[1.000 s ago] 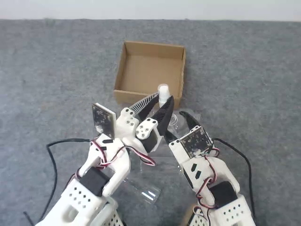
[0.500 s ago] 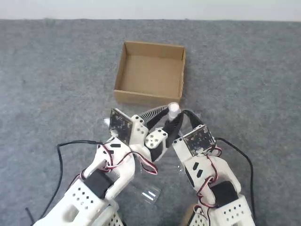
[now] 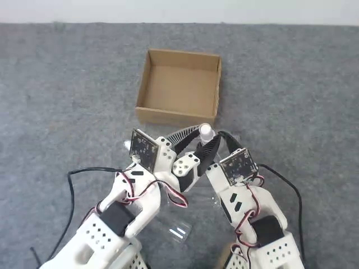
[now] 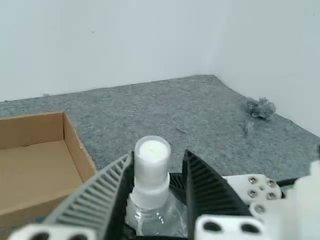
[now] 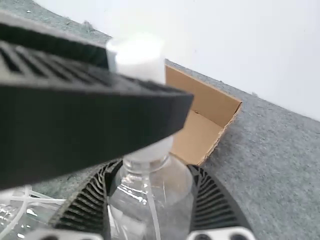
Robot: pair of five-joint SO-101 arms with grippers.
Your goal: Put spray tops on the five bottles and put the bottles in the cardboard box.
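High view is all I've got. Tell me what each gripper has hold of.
Observer: The left wrist view shows the left gripper with a finger on each side of the white top, which sits on the neck of the bottle.
Operator: Now the right one.
Observer: In its wrist view, the right gripper hugs the clear bottle by its body, below the neck.
Operator: Check inside the bottle.
Observer: A thin white tube runs down inside it.
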